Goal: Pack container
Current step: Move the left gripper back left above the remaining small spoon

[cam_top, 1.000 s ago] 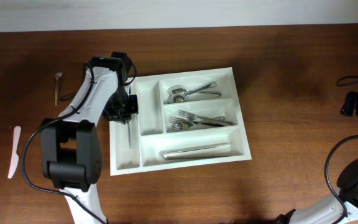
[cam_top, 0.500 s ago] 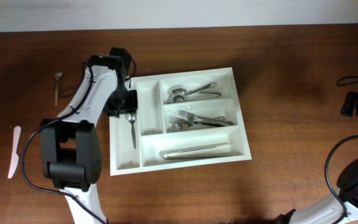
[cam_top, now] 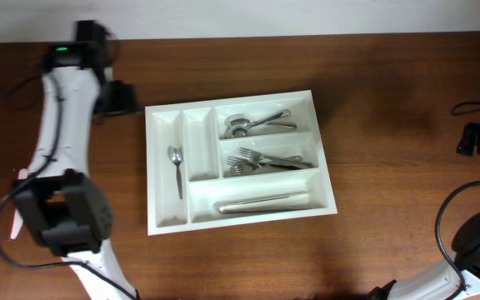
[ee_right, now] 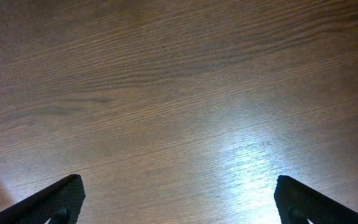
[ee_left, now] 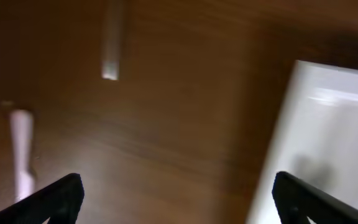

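Note:
The container [cam_top: 326, 158] is a white compartment tray in the middle of the table. A small spoon [cam_top: 176, 170] lies loose in its leftmost narrow compartment. The wide compartments hold spoons [cam_top: 257, 123], forks [cam_top: 269, 160] and knives [cam_top: 261, 202]. My left gripper [cam_top: 126, 98] hovers just off the tray's far left corner, open and empty. In the left wrist view the gripper [ee_left: 176, 186] is over bare wood, with the container [ee_left: 328, 124] blurred at the right. My right gripper [cam_top: 472, 139] rests at the far right edge, open [ee_right: 176, 183] over bare table.
The left wrist view shows a blurred metal utensil handle [ee_left: 112, 43] and a white utensil [ee_left: 22, 149] lying on the wood left of the tray. A black cable [cam_top: 473, 107] lies near the right gripper.
My left gripper opened and let go of the small spoon, which now lies in the leftmost narrow compartment. The left arm then swung up and left, off the tray. The right arm stayed still.

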Available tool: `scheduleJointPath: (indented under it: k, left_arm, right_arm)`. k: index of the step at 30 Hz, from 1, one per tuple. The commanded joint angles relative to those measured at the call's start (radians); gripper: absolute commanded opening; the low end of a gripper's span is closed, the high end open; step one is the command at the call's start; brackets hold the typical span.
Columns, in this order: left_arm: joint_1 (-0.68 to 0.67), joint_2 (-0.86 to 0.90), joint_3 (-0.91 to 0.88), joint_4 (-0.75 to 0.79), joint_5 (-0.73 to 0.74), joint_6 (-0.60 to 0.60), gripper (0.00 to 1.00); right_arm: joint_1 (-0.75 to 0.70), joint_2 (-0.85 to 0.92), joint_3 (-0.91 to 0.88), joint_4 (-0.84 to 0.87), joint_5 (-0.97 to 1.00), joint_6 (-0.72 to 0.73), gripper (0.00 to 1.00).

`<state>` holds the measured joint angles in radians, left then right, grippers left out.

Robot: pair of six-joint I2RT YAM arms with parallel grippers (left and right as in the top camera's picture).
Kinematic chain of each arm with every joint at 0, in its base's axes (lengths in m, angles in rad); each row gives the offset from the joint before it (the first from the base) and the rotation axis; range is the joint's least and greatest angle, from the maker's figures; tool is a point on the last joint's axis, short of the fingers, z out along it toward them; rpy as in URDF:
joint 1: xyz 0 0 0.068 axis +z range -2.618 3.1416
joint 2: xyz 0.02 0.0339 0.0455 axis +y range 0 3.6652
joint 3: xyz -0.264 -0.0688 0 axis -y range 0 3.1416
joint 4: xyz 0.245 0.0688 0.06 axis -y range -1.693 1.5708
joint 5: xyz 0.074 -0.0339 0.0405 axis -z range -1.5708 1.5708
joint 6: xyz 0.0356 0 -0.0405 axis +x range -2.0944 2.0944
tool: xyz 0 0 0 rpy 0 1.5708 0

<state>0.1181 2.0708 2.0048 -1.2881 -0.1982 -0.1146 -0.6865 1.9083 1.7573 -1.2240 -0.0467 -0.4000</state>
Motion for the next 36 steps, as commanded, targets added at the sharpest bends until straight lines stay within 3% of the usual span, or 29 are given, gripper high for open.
scheduleJointPath:
  k: [1, 6, 13, 21, 36]
  left_arm:
    - [0.087, -0.023, 0.011, 0.050, -0.021, 0.149, 0.99]
    - [0.153, -0.021, 0.008, 0.195, 0.025, 0.305, 0.99]
    - [0.162, 0.074, 0.007, 0.293, 0.014, 0.240, 0.99]
    - [0.162, 0.216, 0.010, 0.261, 0.018, 0.227, 0.99]
    - [0.180, 0.278, 0.021, 0.361, 0.019, 0.243, 0.99]
  right_arm:
    - [-0.001, -0.002, -0.003, 0.003, -0.005, 0.001, 0.99]
    - [-0.001, -0.002, -0.003, 0.003, -0.005, 0.001, 0.99]
    - [-0.001, -0.002, -0.003, 0.003, -0.005, 0.001, 0.99]
    - [-0.001, -0.002, -0.003, 0.003, -0.005, 0.001, 0.99]
    - [-0.001, -0.002, -0.003, 0.003, -0.005, 0.001, 0.99]
